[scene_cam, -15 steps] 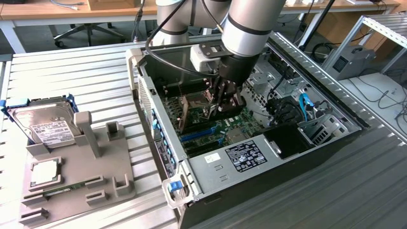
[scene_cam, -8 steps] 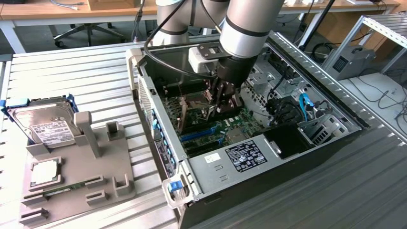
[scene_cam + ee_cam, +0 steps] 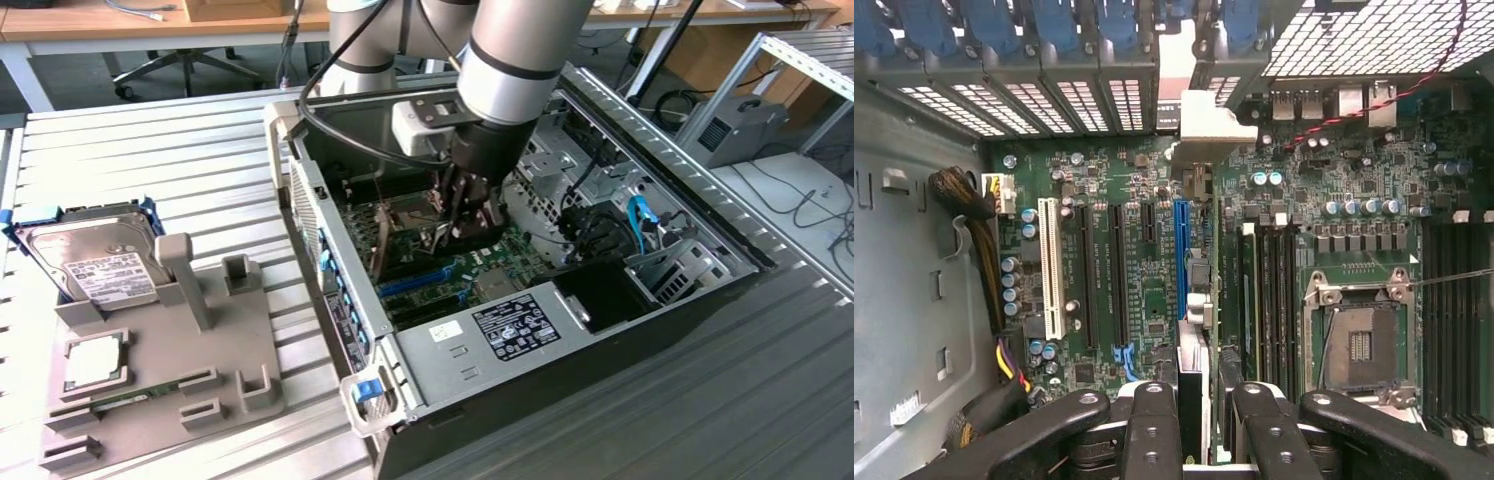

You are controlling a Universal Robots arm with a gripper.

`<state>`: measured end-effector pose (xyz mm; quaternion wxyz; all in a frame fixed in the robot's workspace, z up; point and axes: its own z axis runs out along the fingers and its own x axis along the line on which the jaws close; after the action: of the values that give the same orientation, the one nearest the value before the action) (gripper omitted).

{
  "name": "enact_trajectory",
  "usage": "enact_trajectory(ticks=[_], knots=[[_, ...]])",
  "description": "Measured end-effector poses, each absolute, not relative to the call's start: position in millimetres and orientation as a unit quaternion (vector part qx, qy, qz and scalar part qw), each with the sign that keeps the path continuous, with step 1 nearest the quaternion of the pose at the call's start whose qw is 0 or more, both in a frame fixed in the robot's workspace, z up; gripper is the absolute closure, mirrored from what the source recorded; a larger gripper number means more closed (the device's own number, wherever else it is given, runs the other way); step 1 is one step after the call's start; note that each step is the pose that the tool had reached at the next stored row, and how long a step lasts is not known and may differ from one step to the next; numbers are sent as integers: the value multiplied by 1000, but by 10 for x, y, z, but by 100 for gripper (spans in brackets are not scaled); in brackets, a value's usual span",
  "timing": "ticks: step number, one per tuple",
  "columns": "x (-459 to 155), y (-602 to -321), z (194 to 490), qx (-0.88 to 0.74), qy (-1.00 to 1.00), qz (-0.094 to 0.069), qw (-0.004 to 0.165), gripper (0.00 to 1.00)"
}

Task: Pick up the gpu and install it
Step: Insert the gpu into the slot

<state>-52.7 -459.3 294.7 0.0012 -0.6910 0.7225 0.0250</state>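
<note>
Inside the open computer case (image 3: 694,262), my gripper (image 3: 1199,405) clamps the graphics card (image 3: 1192,300) edge-on above the blue motherboard slot (image 3: 1180,255).

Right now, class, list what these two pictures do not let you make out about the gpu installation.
1. Wrist view: the gpu appears edge-on, so its faces and contact edge are hidden by the card itself.
2. Exterior view: the gpu's seating is covered by the gripper.
3. Exterior view: the hard drive label print is too small.
</note>
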Motion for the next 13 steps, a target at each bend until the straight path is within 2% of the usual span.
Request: enact_trajectory(ticks=[13], knots=[[-554, -4593, 2904, -691, 722, 25, 1, 74]])
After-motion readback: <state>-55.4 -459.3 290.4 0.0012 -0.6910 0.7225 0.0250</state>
